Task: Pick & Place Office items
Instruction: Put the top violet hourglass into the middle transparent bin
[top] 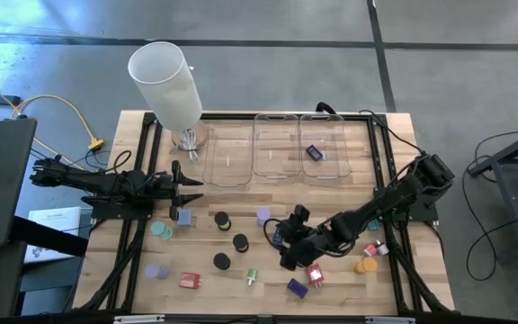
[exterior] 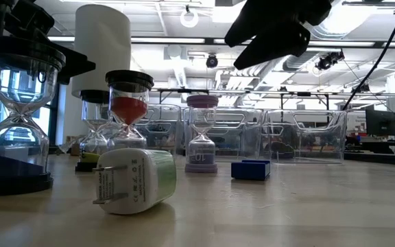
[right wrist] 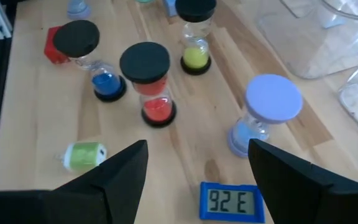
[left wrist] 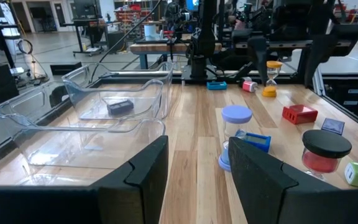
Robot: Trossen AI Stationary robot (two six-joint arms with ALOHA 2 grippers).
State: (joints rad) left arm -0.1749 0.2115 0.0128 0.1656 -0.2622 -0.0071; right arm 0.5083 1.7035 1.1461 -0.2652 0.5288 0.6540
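The office items lie scattered over the wooden table. Among them are black-capped hourglasses [top: 222, 219], a lavender-capped hourglass [right wrist: 269, 106], a green plug [right wrist: 84, 155], a red block [top: 190, 281] and a blue digital timer [right wrist: 232, 202]. My right gripper [top: 279, 241] hangs open above the table's middle and slants down. The timer lies on the table below, between its fingers [right wrist: 129, 168], and is not touched. My left gripper [left wrist: 194, 171] stays open and level at the table's left side and holds nothing. One dark blue item [top: 314, 152] lies in the right-hand tray.
Three clear trays [top: 277, 148] stand in a row along the far edge. A tall white cylinder [top: 167, 85] stands at the far left. Orange [top: 365, 265] and pink [top: 315, 274] pieces lie near the right arm. Black frame rails run along the table's sides.
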